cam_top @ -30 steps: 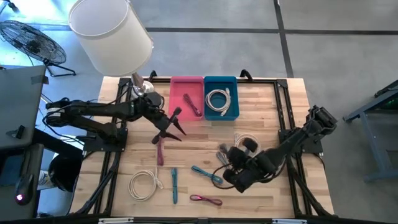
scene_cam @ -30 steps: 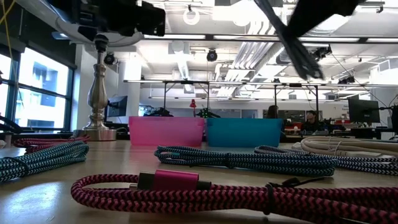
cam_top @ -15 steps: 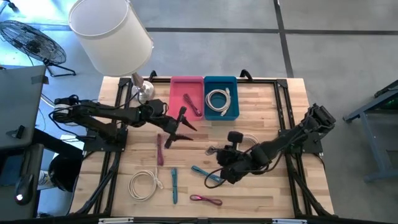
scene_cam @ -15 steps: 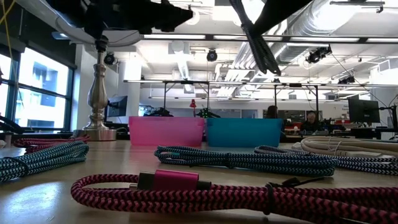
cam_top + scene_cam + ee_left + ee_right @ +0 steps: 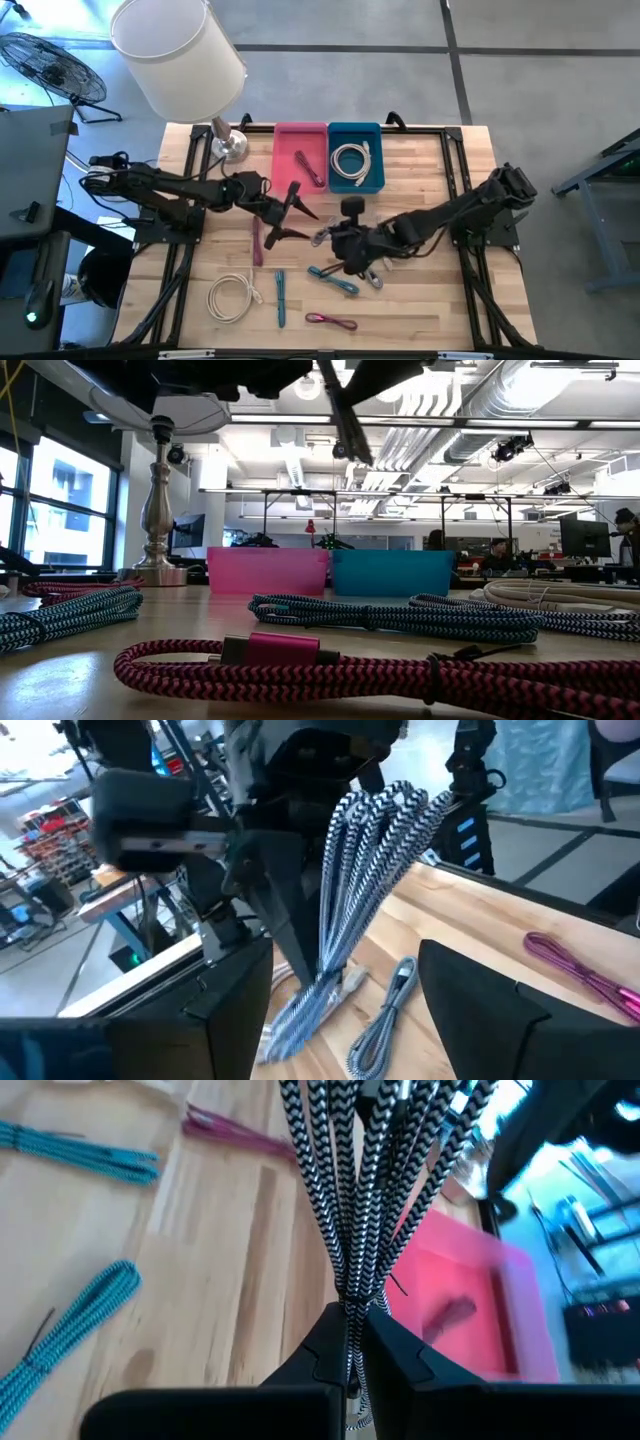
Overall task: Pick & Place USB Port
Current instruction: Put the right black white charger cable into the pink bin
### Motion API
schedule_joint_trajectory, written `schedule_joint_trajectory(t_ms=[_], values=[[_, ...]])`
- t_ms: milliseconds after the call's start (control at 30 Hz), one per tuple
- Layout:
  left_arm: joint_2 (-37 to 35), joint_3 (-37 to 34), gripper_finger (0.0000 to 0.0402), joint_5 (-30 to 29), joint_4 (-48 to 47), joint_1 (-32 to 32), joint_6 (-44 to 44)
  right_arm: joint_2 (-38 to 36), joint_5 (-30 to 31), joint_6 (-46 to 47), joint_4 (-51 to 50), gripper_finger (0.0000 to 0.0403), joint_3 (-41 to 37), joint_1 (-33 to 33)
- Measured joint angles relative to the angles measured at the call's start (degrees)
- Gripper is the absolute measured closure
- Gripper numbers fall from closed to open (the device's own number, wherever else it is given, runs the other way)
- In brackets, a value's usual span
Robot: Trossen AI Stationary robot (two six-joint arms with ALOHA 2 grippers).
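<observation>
My right gripper hangs above the middle of the table, shut on a black-and-white braided cable bundle. My left gripper is open and level just to its left, its fingers facing the bundle without touching it. At the far edge stand a pink bin holding a magenta cable and a blue bin holding a coiled white cable. My right gripper pinches the bundle's several strands together between its two fingers, near the middle of the bundle. The fingers slant down toward the table's left. The strands fan out beyond the fingertips. The bundle is lifted; whether its low end touches the wood I cannot tell.
Loose on the wood lie a magenta cable, a white coil, two teal cables and another magenta cable. A lamp stands at the far left corner.
My right gripper has carried the bundle from the table's right side toward the middle and rolled its wrist, lifting the bundle off the wood. My left gripper has moved right toward it and opened wider.
</observation>
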Motion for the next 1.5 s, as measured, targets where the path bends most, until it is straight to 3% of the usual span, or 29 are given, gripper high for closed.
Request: schedule_joint_trajectory(t_ms=[233, 533, 967, 1133, 1300, 1500], values=[[0.00, 0.00, 0.0156, -5.09, 0.23, -2.32, 0.61, 0.00, -3.82, -4.12, 1.98, 0.0395, 0.02, -4.19], [-0.02, 0.00, 0.0156, -6.08, 1.25, -2.17, 0.62, -0.07, -8.14, -6.42, 3.58, 0.0395, 0.07, -7.41], [-0.04, 0.00, 0.0160, -8.96, 2.22, -2.17, 0.64, -0.07, -9.27, -7.56, 5.14, 0.0395, 0.07, -8.99], [-0.05, 0.00, 0.0216, -11.83, 2.23, -2.17, 1.56, -0.07, -10.41, -7.93, 5.61, 0.0395, 0.07, -9.31], [-0.05, 0.01, 0.0367, -11.14, 2.11, -2.15, 5.29, -0.07, -10.75, -7.70, 5.69, 0.0394, 0.07, -9.62], [-0.07, 0.04, 0.0378, -13.92, 0.50, -2.19, 5.58, -0.07, -12.07, -5.73, 5.29, 0.0345, 0.07, -9.61]])
